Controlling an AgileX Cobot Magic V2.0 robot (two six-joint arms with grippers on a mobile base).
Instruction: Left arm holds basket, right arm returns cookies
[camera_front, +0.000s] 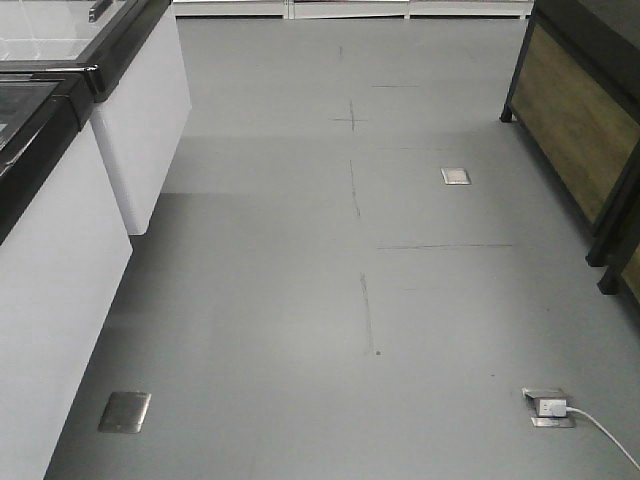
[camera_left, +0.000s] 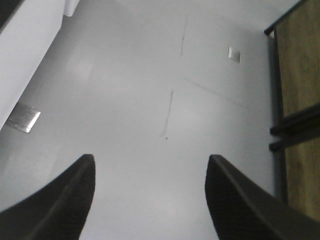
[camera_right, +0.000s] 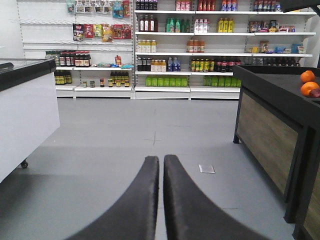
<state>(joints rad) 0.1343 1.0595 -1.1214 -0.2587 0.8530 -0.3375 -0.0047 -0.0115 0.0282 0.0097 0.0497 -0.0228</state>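
Note:
The basket and the cookies are out of view in every frame. In the left wrist view my left gripper (camera_left: 150, 162) points down at bare grey floor, its two black fingers (camera_left: 67, 200) spread wide with nothing between them. In the right wrist view my right gripper (camera_right: 161, 161) looks level along the aisle, its two curved black fingers (camera_right: 180, 200) pressed almost together and holding nothing. Neither arm shows in the front view.
White chest freezers (camera_front: 60, 230) line the left of the aisle. A dark wood-panelled stand (camera_front: 580, 120) holding oranges (camera_right: 309, 82) is on the right. Stocked shelves (camera_right: 165, 45) close the far end. Floor sockets (camera_front: 125, 411) and a plugged white cable (camera_front: 600, 430) lie on the floor.

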